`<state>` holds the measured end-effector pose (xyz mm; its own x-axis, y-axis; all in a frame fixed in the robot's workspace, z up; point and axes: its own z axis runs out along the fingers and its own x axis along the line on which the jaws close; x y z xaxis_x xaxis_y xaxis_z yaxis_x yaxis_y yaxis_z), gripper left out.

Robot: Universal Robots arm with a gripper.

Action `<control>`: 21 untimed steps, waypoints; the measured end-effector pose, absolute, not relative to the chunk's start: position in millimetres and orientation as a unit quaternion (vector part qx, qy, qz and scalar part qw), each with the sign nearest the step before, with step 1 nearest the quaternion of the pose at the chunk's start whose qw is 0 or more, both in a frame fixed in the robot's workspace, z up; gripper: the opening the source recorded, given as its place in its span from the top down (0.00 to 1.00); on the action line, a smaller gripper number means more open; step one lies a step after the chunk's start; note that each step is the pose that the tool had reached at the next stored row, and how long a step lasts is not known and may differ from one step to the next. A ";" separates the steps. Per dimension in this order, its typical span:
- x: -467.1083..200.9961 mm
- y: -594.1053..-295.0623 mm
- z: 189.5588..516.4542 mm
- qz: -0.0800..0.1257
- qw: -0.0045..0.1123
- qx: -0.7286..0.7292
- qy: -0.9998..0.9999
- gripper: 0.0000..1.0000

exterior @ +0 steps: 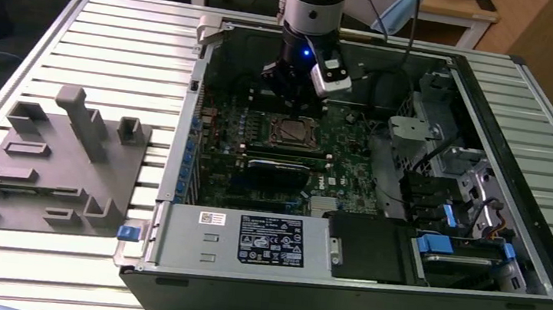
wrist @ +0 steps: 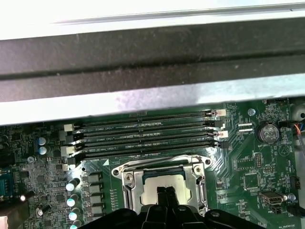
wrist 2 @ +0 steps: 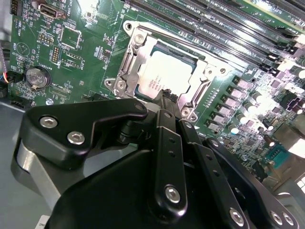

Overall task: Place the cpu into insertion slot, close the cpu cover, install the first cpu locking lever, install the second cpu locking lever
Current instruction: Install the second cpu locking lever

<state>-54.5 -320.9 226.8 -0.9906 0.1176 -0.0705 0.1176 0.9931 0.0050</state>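
Open computer case (exterior: 513,249) lying on a slatted metal table (exterior: 114,38). Green motherboard (exterior: 245,159) inside serves as the landmark.

The cpu (wrist 2: 164,76) sits in the insertion slot (wrist 2: 143,57) near the middle of the motherboard, silver top facing up; also seen in the first wrist view (wrist: 164,183). The cpu cover (wrist 2: 200,95) lies down flat around it, framing the chip through its window.

The gripper (exterior: 297,107) hangs straight above the socket. In both wrist views the fingertips (wrist: 164,193) come together in a narrow point with no visible gap, resting at or just over the chip's edge; contact cannot be judged. Nothing held.

Around the socket: long black memory slots (wrist: 147,136) run just beside it on the motherboard. A coin cell battery (wrist 2: 35,76) sits well off toward the board's corner. A row of small capacitors (wrist: 74,191) lines one side of the socket.

Off the motherboard: the power supply (exterior: 247,238) with a label occupies the near end of the case. A grey fixture block (exterior: 50,162) stands on the table to the exterior view's left of the case.
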 end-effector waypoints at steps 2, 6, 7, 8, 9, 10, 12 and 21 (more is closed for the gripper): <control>-54.5 -320.9 228.2 0.000 0.035 0.059 0.998 0.89; -54.5 -320.9 228.3 0.000 0.035 0.059 0.998 0.89; -54.5 -320.9 228.3 0.001 0.035 0.059 0.998 0.89; -54.5 -321.0 228.4 0.001 0.035 0.059 0.998 0.89; -54.5 -321.0 228.8 0.001 0.035 0.059 0.998 0.89; -54.5 -320.9 229.1 0.002 0.035 0.059 0.998 0.89; -54.5 -320.9 230.4 0.002 0.035 0.059 0.998 0.89; -54.5 -321.9 232.7 0.002 0.035 0.059 0.998 0.89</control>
